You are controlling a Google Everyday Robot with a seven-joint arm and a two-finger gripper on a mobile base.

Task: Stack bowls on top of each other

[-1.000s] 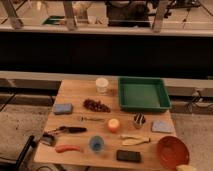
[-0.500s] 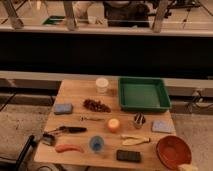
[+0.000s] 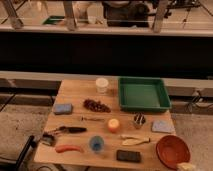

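At the very bottom right edge of the camera view, a pale yellowish tip that appears to be the gripper (image 3: 186, 166) is poking into the frame. It is sitting just at the near rim of the round, smooth orange-red bowl (image 3: 172, 151). Only this tip is showing, so the arm's pose cannot be read, and I cannot tell how far the tool is opening or whether it is gripping anything.

The orange-red bowl is resting upright on the front right corner of the light wooden table (image 3: 75, 90). To its left along the near edge, a flat black rectangular object (image 3: 128, 156), a small blue round cup (image 3: 96, 144) and a slim orange-red carrot-like piece (image 3: 69, 148) are lying in a row, each apart from the next.

One row back, a black-handled tool (image 3: 70, 130) is lying at the left, a small orange ball (image 3: 114, 125) is sitting near the middle, and a pale banana-like piece (image 3: 135, 140) is lying between the ball and the bowl. A small dark metal object (image 3: 139, 120) and a grey-blue cloth (image 3: 161, 126) are sitting further right.

Beyond them, a blue sponge (image 3: 62, 108) and a dark bunch of grapes (image 3: 96, 105) are lying side by side. At the far edge, a white cup (image 3: 102, 85) is standing just left of the square green tray (image 3: 144, 106).
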